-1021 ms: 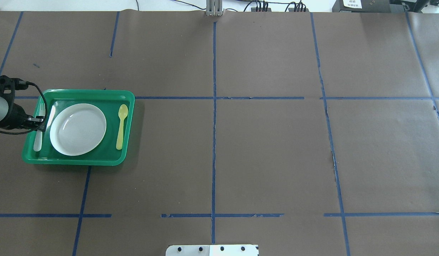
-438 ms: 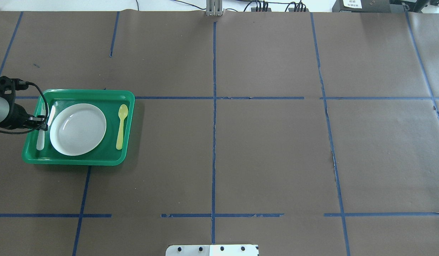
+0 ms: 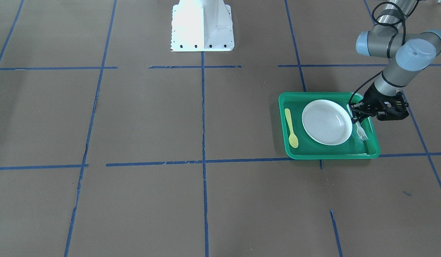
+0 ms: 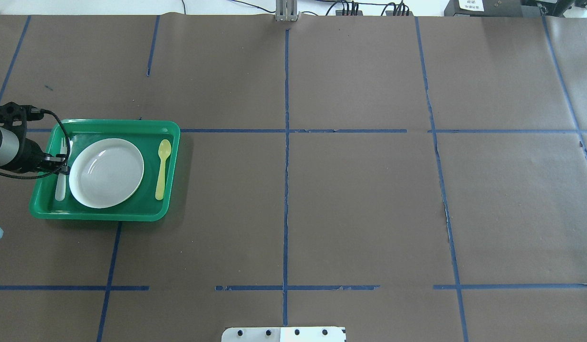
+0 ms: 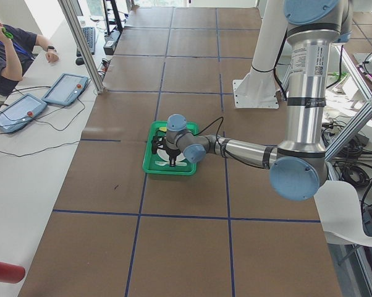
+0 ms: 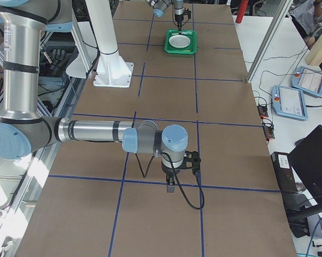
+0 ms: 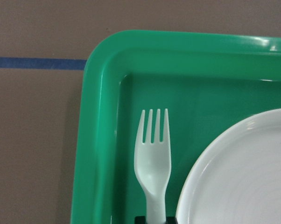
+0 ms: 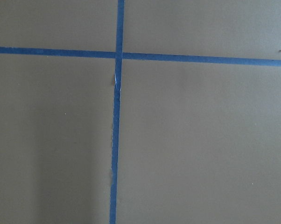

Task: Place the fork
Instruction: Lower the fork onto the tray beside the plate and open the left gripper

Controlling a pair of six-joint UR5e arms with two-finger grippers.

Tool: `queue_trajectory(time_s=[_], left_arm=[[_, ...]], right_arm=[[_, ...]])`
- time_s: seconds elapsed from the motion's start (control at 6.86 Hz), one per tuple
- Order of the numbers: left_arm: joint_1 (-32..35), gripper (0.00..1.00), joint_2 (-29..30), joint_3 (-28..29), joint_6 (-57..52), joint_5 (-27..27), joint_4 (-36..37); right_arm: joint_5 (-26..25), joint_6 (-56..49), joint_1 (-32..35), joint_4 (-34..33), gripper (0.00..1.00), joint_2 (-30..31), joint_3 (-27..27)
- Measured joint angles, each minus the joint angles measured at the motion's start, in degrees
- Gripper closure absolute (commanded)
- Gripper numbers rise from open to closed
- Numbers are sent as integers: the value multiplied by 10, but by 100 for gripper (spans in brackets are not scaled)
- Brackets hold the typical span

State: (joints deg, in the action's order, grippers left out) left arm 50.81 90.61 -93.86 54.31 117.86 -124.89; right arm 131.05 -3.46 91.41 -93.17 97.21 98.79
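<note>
The pale plastic fork (image 4: 61,183) is in the green tray (image 4: 103,214), in the strip between the tray's left wall and the white plate (image 4: 106,172). Its tines point to the far side. My left gripper (image 4: 60,164) is shut on the fork's handle. In the left wrist view the fork (image 7: 153,158) runs down between the jaws, close beside the plate (image 7: 238,172). In the front view the fork (image 3: 362,134) sticks out below the left gripper (image 3: 355,117). My right gripper (image 6: 171,188) shows only in the right side view, so I cannot tell its state.
A yellow spoon (image 4: 162,168) lies in the tray on the plate's other side. The tray's raised rim (image 7: 94,140) is just left of the fork. Brown paper with blue tape lines (image 8: 116,116) covers the table. The robot's base plate (image 3: 202,25) stands at the table's near edge.
My left gripper and the fork have moved right, away from the tray's wall toward the plate. The plate has shifted slightly right.
</note>
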Motion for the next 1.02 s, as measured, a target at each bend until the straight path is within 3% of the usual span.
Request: queue_trajectory(time_s=[0.73, 0.88, 1.02], left_arm=[[-1, 100, 0, 2, -6, 0, -1], [-1, 71, 0, 1, -7, 0, -1], [-1, 52, 0, 0, -8, 0, -1]], right_arm=[[0, 0, 0, 0, 0, 0, 0], [0, 0, 0, 0, 0, 0, 0], [0, 0, 0, 0, 0, 0, 0]])
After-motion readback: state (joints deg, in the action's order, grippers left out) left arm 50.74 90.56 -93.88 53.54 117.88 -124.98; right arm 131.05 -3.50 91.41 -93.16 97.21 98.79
